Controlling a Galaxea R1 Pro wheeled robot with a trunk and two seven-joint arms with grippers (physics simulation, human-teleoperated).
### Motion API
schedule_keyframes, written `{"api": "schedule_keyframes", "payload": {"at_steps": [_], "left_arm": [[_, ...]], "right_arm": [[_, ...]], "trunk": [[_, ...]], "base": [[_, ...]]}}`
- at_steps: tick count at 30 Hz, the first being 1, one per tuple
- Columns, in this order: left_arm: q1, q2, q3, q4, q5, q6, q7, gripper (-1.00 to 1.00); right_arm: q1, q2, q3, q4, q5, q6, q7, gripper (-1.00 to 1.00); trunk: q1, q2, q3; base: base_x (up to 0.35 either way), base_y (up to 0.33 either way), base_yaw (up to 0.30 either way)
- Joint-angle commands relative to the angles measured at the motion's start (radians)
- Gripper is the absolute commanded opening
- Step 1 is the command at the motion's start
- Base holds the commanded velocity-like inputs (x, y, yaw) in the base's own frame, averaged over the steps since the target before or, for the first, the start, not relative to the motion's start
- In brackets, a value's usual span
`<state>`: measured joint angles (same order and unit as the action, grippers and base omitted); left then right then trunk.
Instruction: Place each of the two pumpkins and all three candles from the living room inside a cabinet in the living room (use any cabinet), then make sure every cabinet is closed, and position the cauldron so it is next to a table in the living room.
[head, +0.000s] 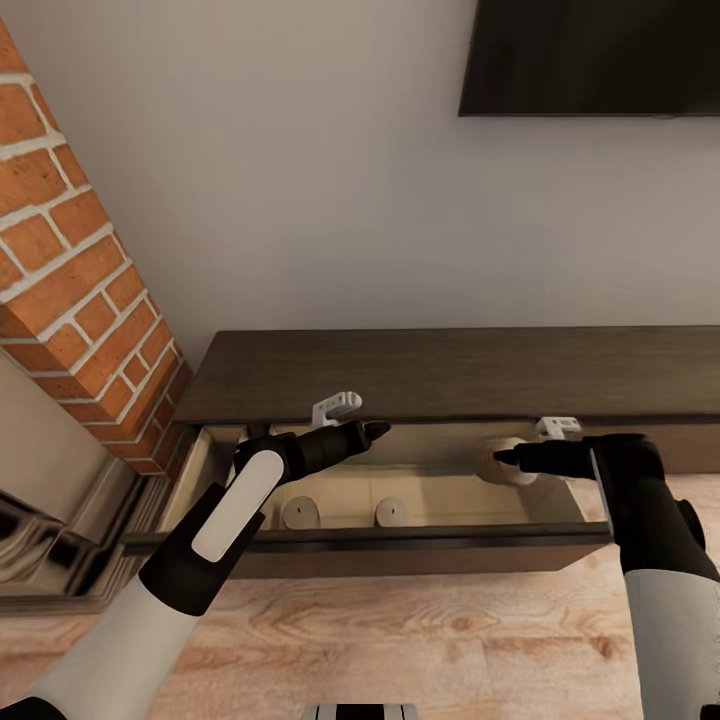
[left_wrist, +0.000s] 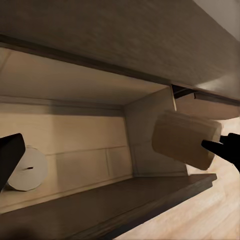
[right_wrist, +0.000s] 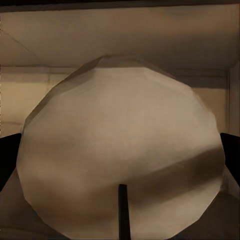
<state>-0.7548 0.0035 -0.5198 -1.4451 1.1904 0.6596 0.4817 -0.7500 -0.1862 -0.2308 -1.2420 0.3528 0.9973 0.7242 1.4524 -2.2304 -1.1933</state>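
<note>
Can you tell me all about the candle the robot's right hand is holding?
The held candle is a stubby, pale greyish cylinder with a faceted round end and a thin dark wick. It looks waxy. The right gripper pinches it between two black fingers, tipped sideways, above the open drawer of the dark cabinet.

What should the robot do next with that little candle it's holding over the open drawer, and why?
Probably lower the right gripper a little and open it. It is shut on a candle held above the open drawer of the cabinet, off the floor of it. Two candles already stand inside, well to the side, so the drop spot looks free.
</note>
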Motion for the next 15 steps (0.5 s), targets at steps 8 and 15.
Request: {"api": "schedule_keyframes", "payload": {"at_steps": [8, 15], "left_arm": [[0.000, 0.000, 0.000, 0.000, 0.001, 0.001, 0.000, 1.00], [0.000, 0.000, 0.000, 0.000, 0.004, 0.000, 0.000, 1.00]], "right_arm": [[-0.003, 0.016, 0.066, 0.084, -0.001, 0.000, -0.065, -1.00], [-0.012, 0.066, 0.071, 0.154, 0.000, 0.001, -0.235, -1.00]], "trunk": [[0.000, 0.000, 0.000], [0.000, 0.000, 0.000]], "base": [[0.044, -0.011, 0.000], [0.113, -0.039, 0.000]]}}
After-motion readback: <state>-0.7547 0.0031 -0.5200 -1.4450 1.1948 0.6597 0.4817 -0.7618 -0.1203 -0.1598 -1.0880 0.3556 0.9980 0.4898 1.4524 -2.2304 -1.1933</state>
